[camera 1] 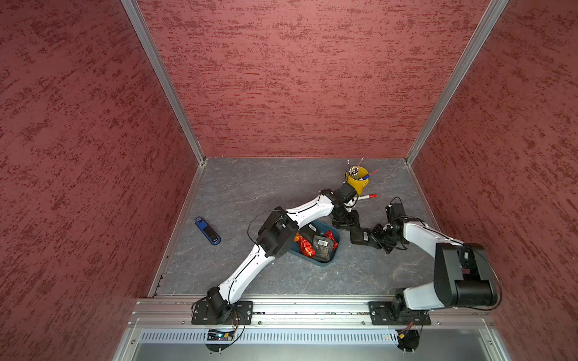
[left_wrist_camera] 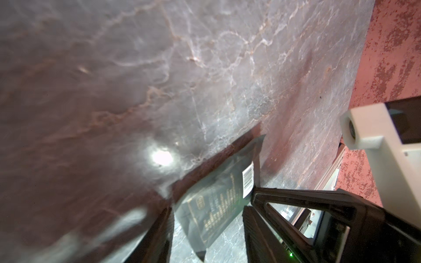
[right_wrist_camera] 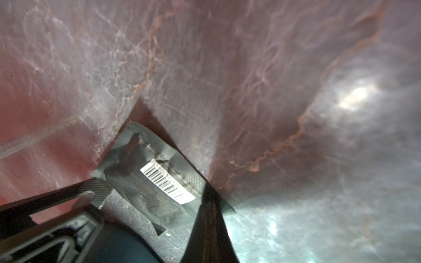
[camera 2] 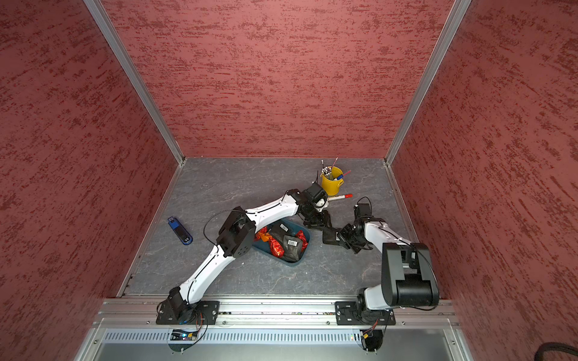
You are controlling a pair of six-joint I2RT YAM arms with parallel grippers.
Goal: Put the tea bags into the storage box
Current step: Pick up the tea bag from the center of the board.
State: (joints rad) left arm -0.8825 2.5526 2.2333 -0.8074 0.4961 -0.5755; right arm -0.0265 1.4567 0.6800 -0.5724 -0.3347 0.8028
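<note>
Mottled dark-red walls (camera 1: 312, 78) ring a grey, pale-veined marble tabletop (camera 1: 250, 193): teal storage box (camera 1: 323, 262), red-foil, orange and black white-barcoded tea bags (camera 1: 322, 247), yellow pen cup (camera 1: 358, 184), blue-and-black block (camera 1: 208, 230).

Red, orange, black tea bags (camera 1: 306, 247) heaped in teal storage box (camera 1: 325, 263); another black packet (right_wrist_camera: 136, 182) outside

There it was, a white barcode label (right_wrist_camera: 167, 181) on the black packet (right_wrist_camera: 136, 164) in the right wrist view, bars crisp but the tiny digits along them too blurred to read. The left wrist view caught that packet's label (left_wrist_camera: 247, 180) and rows of gold print (left_wrist_camera: 218, 205) (smeared, not one word came through). In both top views, barcode labels (camera 1: 322, 242) (camera 2: 292, 243) showed on black packets (camera 1: 322, 251) in the storage box (camera 1: 323, 263), nothing legible.
</note>
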